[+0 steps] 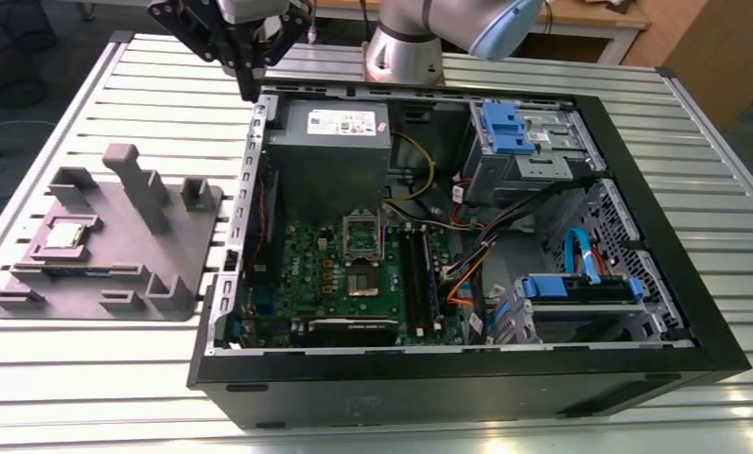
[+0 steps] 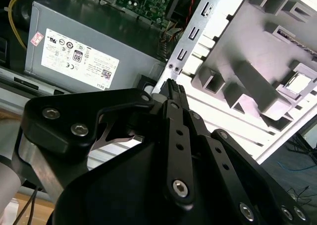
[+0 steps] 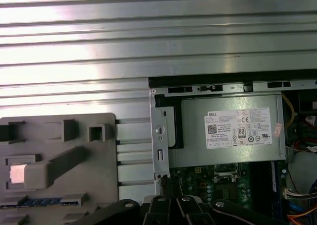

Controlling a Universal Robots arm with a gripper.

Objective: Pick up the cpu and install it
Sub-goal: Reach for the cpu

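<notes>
Jaws pinched together on nothing, my hand (image 1: 245, 93) hangs near one computer case (image 1: 478, 388), one cpu (image 1: 69, 233) lying in one holder tray (image 1: 190, 248).

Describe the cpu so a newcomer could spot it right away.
Find the open black computer case on the slatted table; a grey holder tray lies to its left in the exterior view. The cpu is the small silvery square among its dull raised blocks.
</notes>
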